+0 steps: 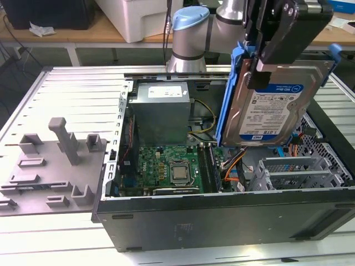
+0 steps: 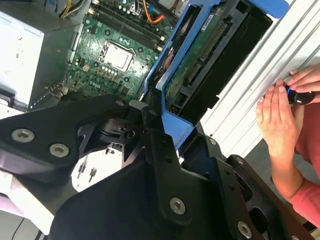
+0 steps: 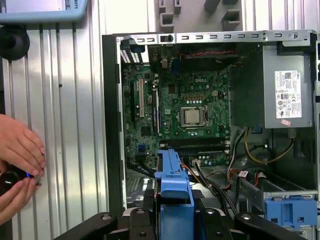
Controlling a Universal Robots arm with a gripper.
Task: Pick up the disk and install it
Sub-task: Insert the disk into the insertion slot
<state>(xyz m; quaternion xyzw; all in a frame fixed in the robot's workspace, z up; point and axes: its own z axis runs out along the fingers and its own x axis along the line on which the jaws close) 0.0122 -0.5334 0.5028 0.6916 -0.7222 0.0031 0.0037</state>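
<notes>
Blue and silver flash at the exterior view's right!
Silver disk (image 1: 277, 113) shows a white-and-blue label inside its blue bracket (image 1: 227, 94), black gripper (image 1: 260, 72) alongside; at centre, green motherboard (image 1: 166, 166), grey box (image 1: 161, 113) with white sticker.

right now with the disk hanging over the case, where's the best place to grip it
Probably at its upper short end, on the blue carrier, coming from above, where the hand is clamped now. The disk hangs nearly on edge over the case, so a top-end pinch across its thin depth leaves the lower end and long sides free.
</notes>
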